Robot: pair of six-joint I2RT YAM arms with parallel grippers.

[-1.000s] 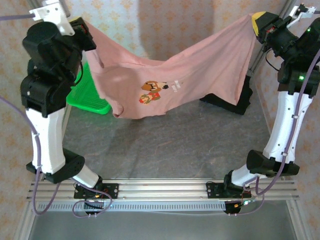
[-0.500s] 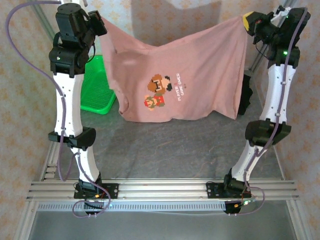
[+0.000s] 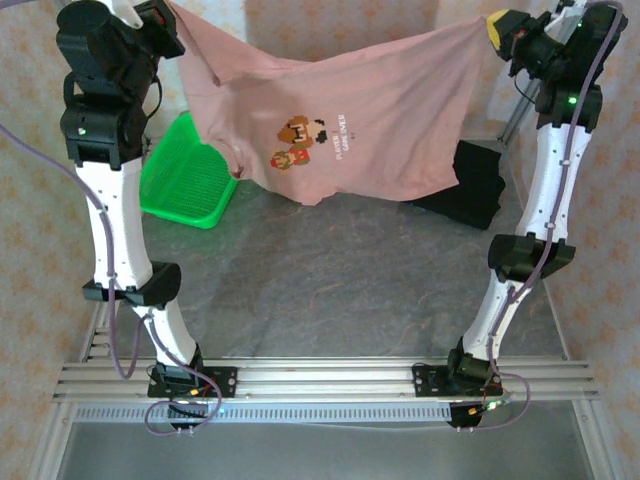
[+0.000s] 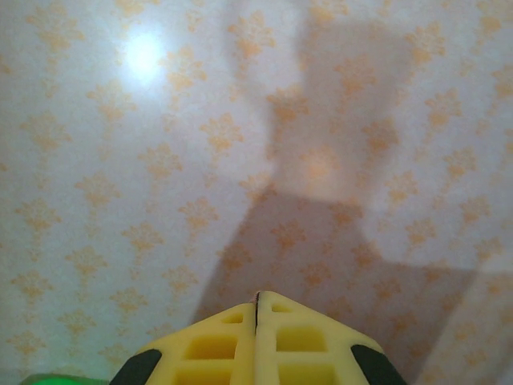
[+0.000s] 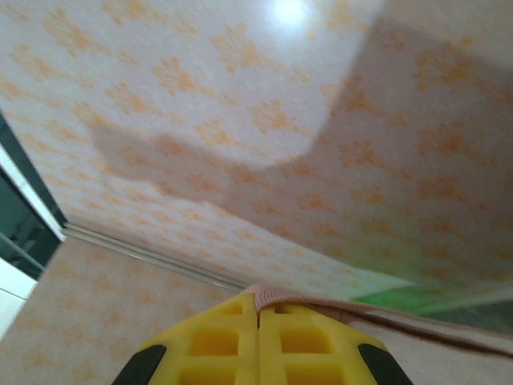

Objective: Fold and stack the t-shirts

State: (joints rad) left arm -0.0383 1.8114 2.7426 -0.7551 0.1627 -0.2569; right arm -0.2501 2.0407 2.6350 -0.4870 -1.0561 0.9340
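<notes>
A dusty-pink t-shirt (image 3: 380, 120) with a brown-and-white pixel print (image 3: 298, 145) hangs in the air, stretched between both raised arms above the back of the table. My left gripper (image 3: 168, 12) is shut on its upper left corner. The right gripper (image 3: 497, 27) is shut on its upper right corner. In the right wrist view a pink hem (image 5: 337, 307) runs out from between the shut yellow fingers (image 5: 210, 341). The left wrist view has its yellow fingers (image 4: 210, 345) pressed together. A black folded t-shirt (image 3: 470, 185) lies on the table at the back right.
A bright green mesh basket (image 3: 185, 180) sits at the back left of the grey table (image 3: 330, 290), partly behind the hanging shirt. Patterned walls close in the back and sides. A metal rail (image 3: 320, 378) with both arm bases runs along the near edge.
Both arms have moved the pink shirt farther back. Its lower hem now hangs well above the table, and more of the black shirt shows.
</notes>
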